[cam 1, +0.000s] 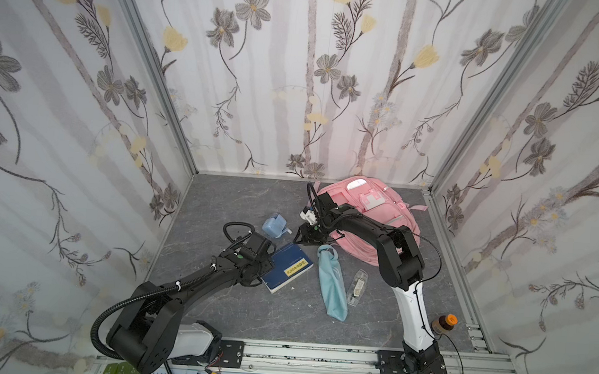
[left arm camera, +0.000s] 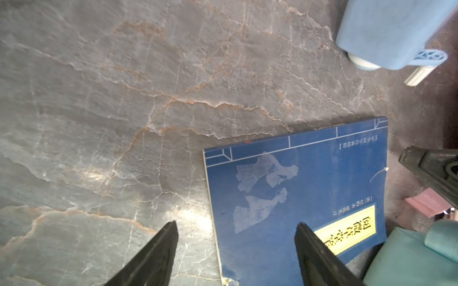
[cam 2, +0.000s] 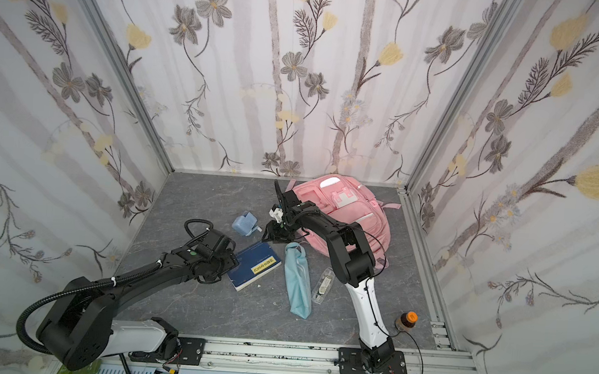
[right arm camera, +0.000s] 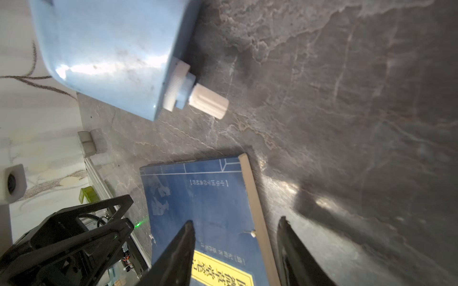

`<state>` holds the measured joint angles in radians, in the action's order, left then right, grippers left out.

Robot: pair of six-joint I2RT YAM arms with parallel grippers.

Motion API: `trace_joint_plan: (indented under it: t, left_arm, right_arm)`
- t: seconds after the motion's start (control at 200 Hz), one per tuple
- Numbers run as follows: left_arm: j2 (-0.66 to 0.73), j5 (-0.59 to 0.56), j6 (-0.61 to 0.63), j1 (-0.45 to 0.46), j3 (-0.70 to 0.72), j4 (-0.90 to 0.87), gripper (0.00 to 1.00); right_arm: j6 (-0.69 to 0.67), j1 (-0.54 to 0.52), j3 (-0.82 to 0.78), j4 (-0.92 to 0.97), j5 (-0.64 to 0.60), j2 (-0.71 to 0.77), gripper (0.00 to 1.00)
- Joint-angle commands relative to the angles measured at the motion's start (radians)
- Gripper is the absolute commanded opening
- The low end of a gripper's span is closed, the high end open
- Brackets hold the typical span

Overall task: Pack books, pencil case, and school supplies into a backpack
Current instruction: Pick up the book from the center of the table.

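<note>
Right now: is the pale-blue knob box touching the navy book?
Apart. The right wrist view shows bare table between the pale-blue box and the navy book.

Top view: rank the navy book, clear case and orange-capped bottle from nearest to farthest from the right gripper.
1. navy book, at the tips of the right gripper.
2. clear case, nearer the front.
3. orange-capped bottle, front right edge.

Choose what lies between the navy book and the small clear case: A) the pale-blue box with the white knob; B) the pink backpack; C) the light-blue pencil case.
C: in a top view the pencil case lies between the navy book and the clear case.
</note>
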<state>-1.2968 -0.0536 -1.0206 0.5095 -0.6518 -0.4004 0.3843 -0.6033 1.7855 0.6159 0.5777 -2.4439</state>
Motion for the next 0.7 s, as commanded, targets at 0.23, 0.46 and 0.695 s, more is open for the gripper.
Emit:
trace_joint_plan:
  t: [0.23,0.46,0.695]
  left_arm:
    - [-0.013,0.089,-0.054,-0.002,0.030,0.093,0.72]
    - [-0.043,0.106,-0.060,-0.002,0.031,0.136,0.72]
    - [-0.028,0.072,-0.068,-0.002,0.047,0.107,0.73]
  right_arm:
    - [-0.009,-0.041,0.000,-0.006,0.051,-0.023,0.53]
    - [-0.024,-0.047,-0.001,-0.027,0.176,-0.026,0.52]
    - [-0.034,-0.047,-0.024,-0.075,0.320,0.015,0.46]
